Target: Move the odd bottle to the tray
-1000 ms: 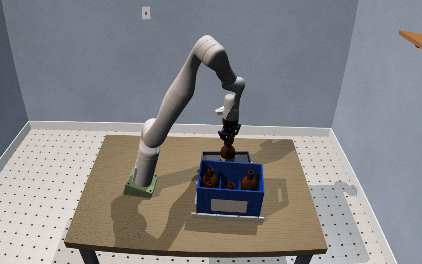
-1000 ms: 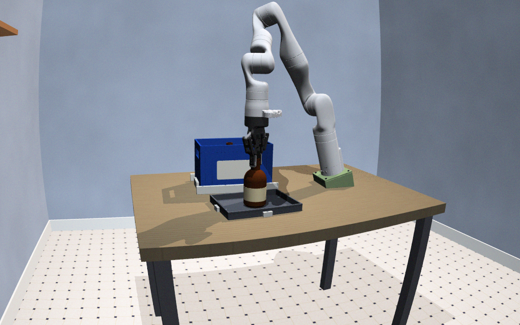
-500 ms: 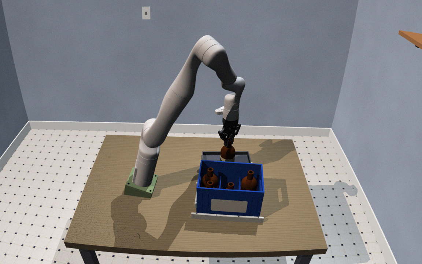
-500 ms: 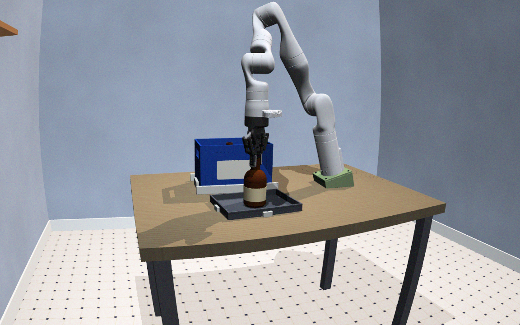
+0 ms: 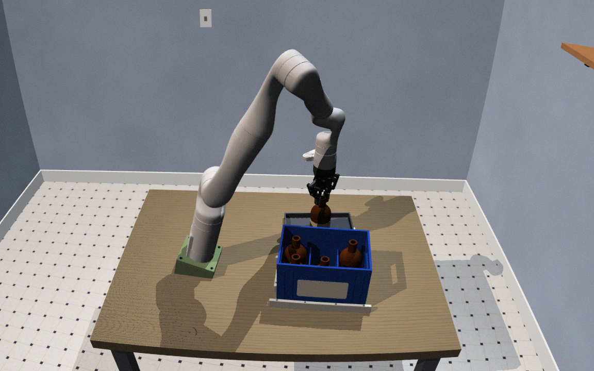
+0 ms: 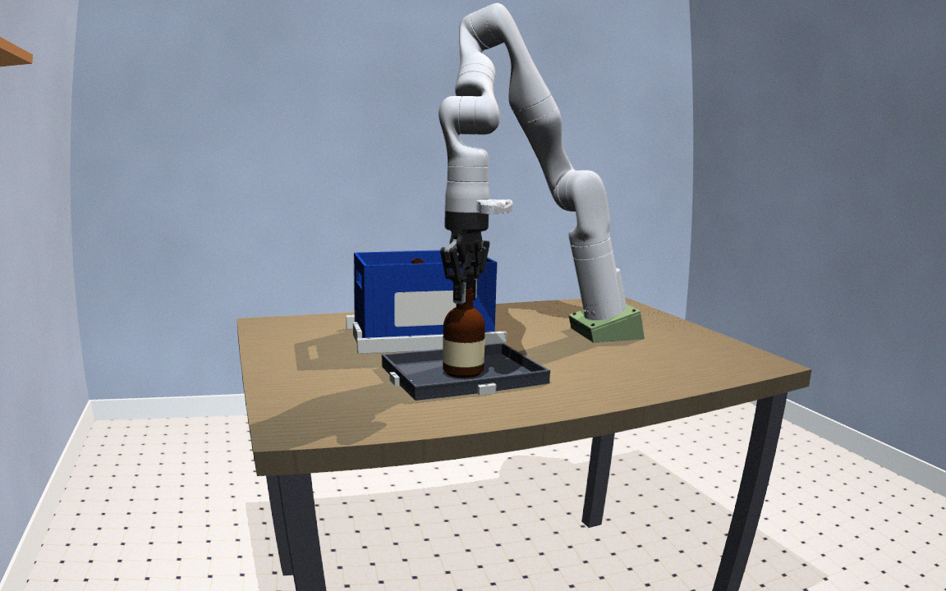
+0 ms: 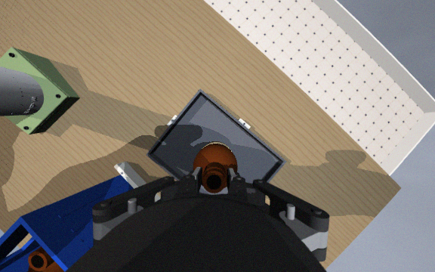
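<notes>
A brown bottle (image 5: pixel 320 213) (image 6: pixel 464 324) (image 7: pixel 215 153) with a cream label stands upright on the dark tray (image 5: pixel 295 222) (image 6: pixel 447 390) (image 7: pixel 225 113). My gripper (image 5: pixel 321 201) (image 6: pixel 466 291) (image 7: pixel 214 174) points down with its fingers on either side of that bottle's neck. The fingers are open a little, with narrow gaps beside the neck in the wrist view. The blue crate (image 5: pixel 285 285) (image 6: pixel 374 301) (image 7: pixel 63 227) holds a back left bottle (image 5: pixel 291 252), a front left bottle (image 5: pixel 295 258), a middle bottle (image 5: pixel 324 261) and a right bottle (image 5: pixel 349 256). Their lower parts are hidden.
White strips (image 5: pixel 319 305) (image 6: pixel 417 343) edge the crate's base on the wooden table (image 5: pixel 225 313) (image 6: pixel 653 382) (image 7: pixel 146 49). Small white blocks (image 6: pixel 487 388) (image 7: pixel 245 123) touch the tray's outer sides. The arm's green base (image 5: pixel 197 267) (image 6: pixel 620 327) (image 7: pixel 53 83) stands to one side.
</notes>
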